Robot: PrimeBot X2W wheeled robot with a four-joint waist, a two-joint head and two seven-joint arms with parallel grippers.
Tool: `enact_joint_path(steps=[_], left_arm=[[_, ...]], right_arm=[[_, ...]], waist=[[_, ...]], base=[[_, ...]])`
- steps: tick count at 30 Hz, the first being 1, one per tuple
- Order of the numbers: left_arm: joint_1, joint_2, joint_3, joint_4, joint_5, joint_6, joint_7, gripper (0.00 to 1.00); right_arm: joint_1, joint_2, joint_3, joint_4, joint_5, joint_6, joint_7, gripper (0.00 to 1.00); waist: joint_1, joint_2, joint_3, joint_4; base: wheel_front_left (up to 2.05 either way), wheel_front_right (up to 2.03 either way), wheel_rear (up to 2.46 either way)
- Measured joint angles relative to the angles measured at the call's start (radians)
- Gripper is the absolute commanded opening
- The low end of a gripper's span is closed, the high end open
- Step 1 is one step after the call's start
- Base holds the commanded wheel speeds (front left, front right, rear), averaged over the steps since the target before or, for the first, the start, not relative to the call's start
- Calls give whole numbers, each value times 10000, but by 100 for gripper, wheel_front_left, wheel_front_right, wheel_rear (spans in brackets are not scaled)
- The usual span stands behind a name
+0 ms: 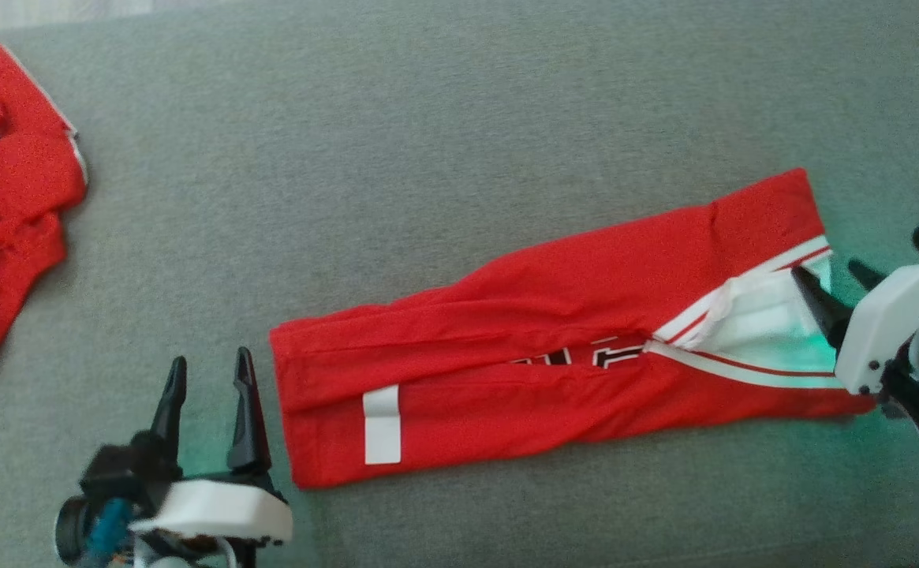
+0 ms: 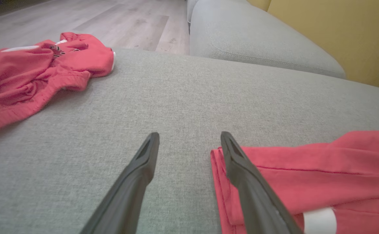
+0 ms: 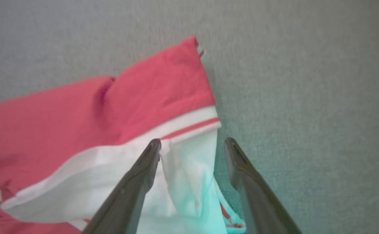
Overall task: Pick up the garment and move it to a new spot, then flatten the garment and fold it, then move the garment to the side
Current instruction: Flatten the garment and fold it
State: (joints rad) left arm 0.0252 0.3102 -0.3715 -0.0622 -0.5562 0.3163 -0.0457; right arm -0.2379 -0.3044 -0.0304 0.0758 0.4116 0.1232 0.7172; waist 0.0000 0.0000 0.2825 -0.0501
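Note:
The garment (image 1: 554,355) is red with white trim and lies folded into a long strip across the grey cushion (image 1: 459,142). My left gripper (image 1: 208,364) is open just off the strip's left end, nothing between its fingers. In the left wrist view, that gripper (image 2: 190,136) hovers over bare cushion, with the garment's (image 2: 309,172) edge under the right finger. My right gripper (image 1: 830,274) is open at the garment's white-trimmed right end. In the right wrist view, the right gripper (image 3: 192,143) straddles a loose white flap (image 3: 189,175) of the garment (image 3: 111,113), not pinching it.
A second, crumpled red garment (image 1: 1,197) lies at the cushion's far left, also seen as a red heap (image 2: 30,78) in the left wrist view. Beyond it are a grey sofa arm (image 2: 257,39), wood floor (image 2: 111,19) and a yellow wall (image 2: 339,32).

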Motion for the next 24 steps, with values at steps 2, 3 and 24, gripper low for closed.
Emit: enact_joint_path(steps=[2,3,24], left_arm=[[-7,-88,-104,201,364,56,-581,100],[-11,-163,-130,313,426,61,-805,100],[10,-1766,577,1499,1981,-1743,-2036,100]], right_arm=[[-100,-27,35,472,-148,0,288,100],[-107,-33,35,685,-155,0,447,100],[-660,523,-1632,1804,2038,2,1816,0]], waist=[[0,0,46,131],[0,0,64,207],[0,0,23,1064]], base=[[0,0,0],[0,0,0],[0,0,0]])
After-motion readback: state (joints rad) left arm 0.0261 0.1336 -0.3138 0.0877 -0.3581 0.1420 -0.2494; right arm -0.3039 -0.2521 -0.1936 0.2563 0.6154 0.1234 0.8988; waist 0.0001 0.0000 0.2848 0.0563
